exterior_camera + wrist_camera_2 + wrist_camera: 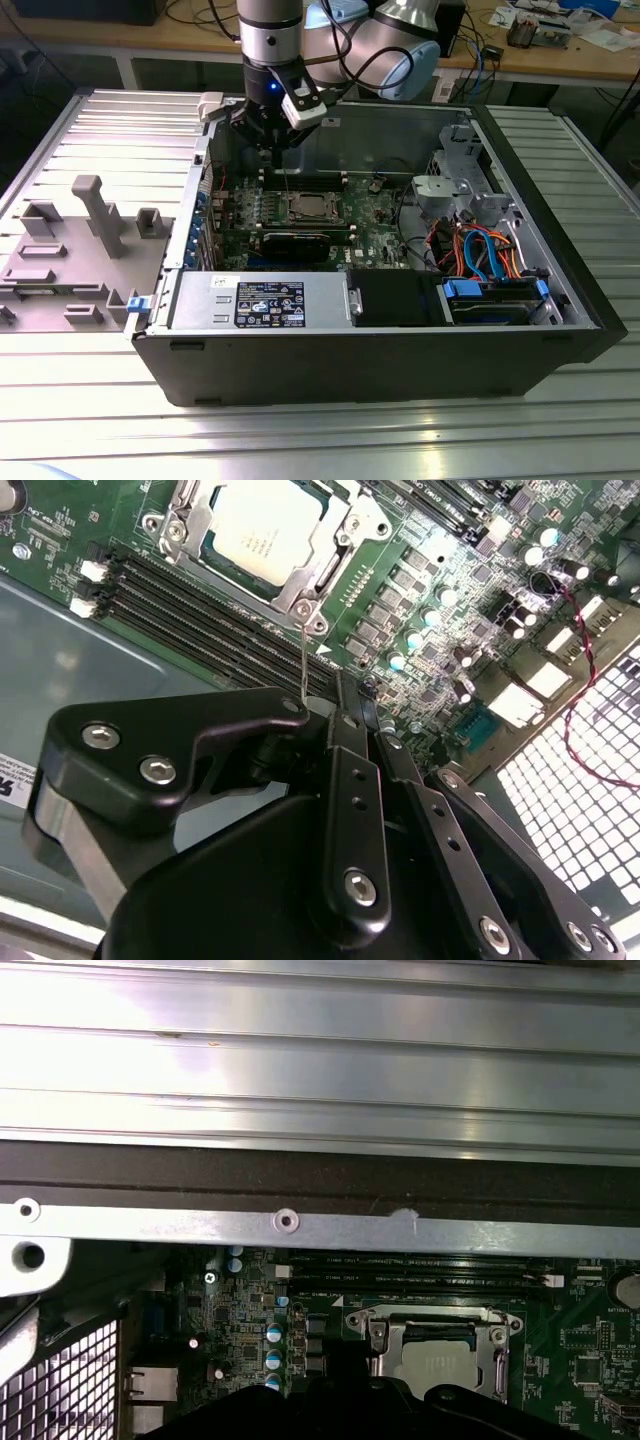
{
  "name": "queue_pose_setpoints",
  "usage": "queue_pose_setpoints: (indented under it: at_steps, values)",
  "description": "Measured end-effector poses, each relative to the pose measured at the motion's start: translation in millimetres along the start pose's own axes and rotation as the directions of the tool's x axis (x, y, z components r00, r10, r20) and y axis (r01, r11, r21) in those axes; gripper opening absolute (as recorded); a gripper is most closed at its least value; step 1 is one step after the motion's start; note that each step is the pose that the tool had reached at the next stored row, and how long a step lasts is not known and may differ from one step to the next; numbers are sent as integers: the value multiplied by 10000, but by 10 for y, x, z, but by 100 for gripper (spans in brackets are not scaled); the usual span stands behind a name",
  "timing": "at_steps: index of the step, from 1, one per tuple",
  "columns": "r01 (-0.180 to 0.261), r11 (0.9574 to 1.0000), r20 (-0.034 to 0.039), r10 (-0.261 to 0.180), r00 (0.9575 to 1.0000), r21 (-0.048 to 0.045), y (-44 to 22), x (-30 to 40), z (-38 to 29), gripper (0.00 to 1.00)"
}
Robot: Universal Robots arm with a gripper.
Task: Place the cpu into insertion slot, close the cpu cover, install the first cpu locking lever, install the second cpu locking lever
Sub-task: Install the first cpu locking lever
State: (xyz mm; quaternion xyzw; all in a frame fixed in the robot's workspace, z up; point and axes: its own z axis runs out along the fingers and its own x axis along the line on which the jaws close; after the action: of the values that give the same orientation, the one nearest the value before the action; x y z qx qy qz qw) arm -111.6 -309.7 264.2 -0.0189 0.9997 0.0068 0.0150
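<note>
A: In the exterior view our pincer point(272, 148) hangs above the motherboard point(370, 215), just left of the socket.

B: In the second wrist view we see the cpu point(265, 525) seated flat, the cpu cover point(335, 542) down, and the pincer closed on a thin upright locking lever point(303, 655).

A: So, lever step; we judge it needs swinging down.

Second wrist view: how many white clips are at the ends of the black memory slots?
2: one white clip nearer the cpu, the other farther from it. More may be hidden.
</note>
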Motion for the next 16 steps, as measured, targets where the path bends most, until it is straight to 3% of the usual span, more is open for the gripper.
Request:
queue_pose_setpoints:
  at_steps: [16]
  values:
    - [1,10000,0,-1,10000,0,-2,-45,2,11]
